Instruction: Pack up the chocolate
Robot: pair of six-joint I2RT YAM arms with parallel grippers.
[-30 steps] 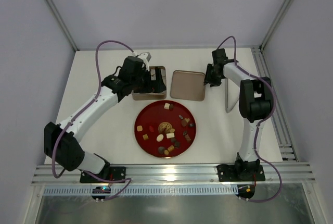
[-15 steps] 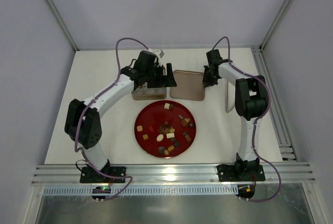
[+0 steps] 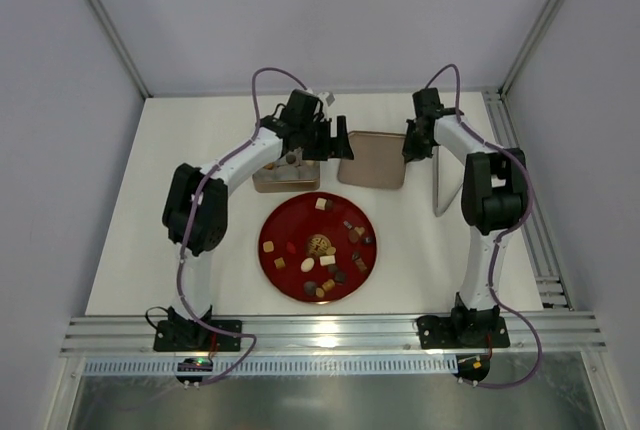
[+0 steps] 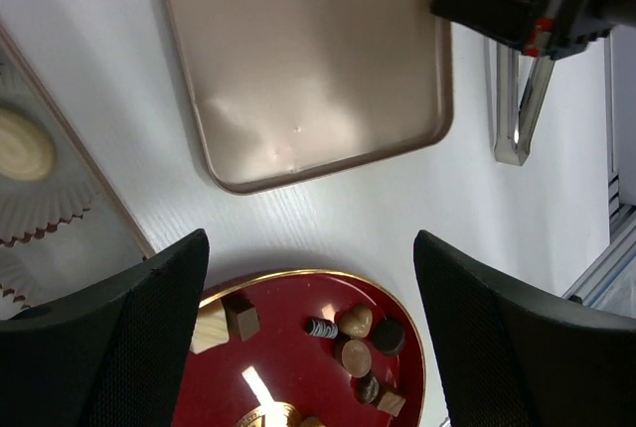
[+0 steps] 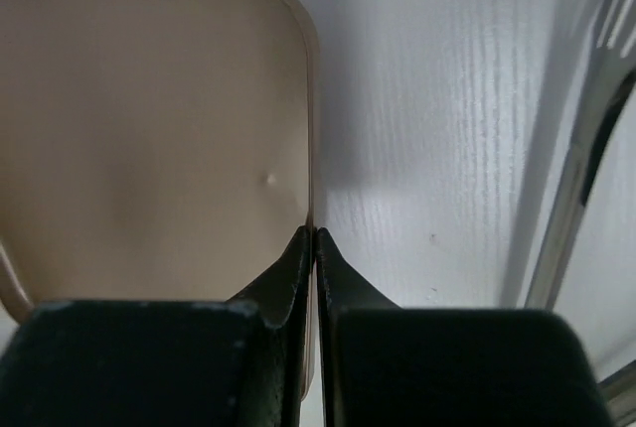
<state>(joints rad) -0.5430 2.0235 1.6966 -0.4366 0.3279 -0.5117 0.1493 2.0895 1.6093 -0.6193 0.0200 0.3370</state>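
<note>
The chocolate (image 3: 354, 235), several small brown, tan, cream and red pieces, lies on the red plate (image 3: 285, 225). It also shows in the left wrist view (image 4: 356, 322). My left gripper (image 3: 331, 145) is open and empty, above the gap between the gold box (image 3: 285, 182) and the tan lid (image 3: 372, 162). The box holds white paper cups, and one holds a cream piece (image 4: 20, 144). My right gripper (image 3: 412, 145) is shut on the lid's right rim (image 5: 310, 129); its fingertips (image 5: 301, 248) pinch that edge.
Metal tongs (image 3: 440, 185) lie on the white table right of the lid, also in the wrist views (image 4: 517, 99) (image 5: 586, 149). An aluminium rail (image 3: 530, 210) runs along the table's right side.
My left arm has swung right, from over the box to the gap beside the lid. My right gripper and the lid have shifted slightly right.
</note>
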